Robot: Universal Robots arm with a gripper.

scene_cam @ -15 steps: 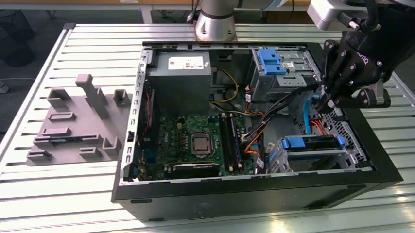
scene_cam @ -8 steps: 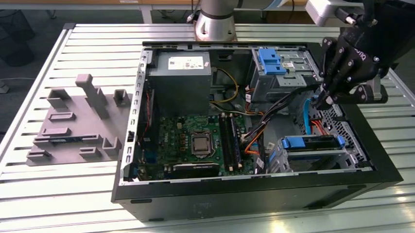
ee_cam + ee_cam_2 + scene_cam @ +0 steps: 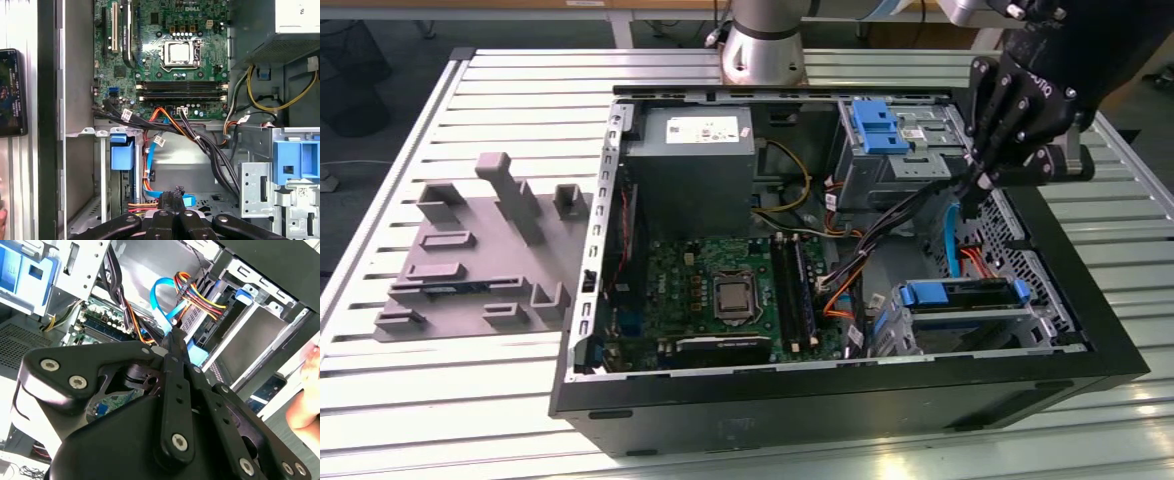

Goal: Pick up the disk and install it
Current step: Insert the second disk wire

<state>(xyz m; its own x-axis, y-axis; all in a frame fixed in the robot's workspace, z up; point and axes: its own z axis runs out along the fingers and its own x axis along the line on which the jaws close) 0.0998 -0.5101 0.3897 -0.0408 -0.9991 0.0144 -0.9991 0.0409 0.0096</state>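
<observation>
Disk (image 3: 963, 296) seated in its bay inside open computer case (image 3: 854, 395), jaws closed, empty, above it among cables (image 3: 921, 215).

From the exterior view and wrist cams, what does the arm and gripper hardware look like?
The gripper is matte black, built of chunky linkage plates joined by silver round-head screws, tapering to two slim black fingers. A white panel edges its body in the second wrist view. Behind the open computer case, the arm's column is a smooth silver-grey cylinder.

slatted metal table (image 3: 454, 390), computer case (image 3: 854, 400), grey fixture (image 3: 480, 250)
</observation>
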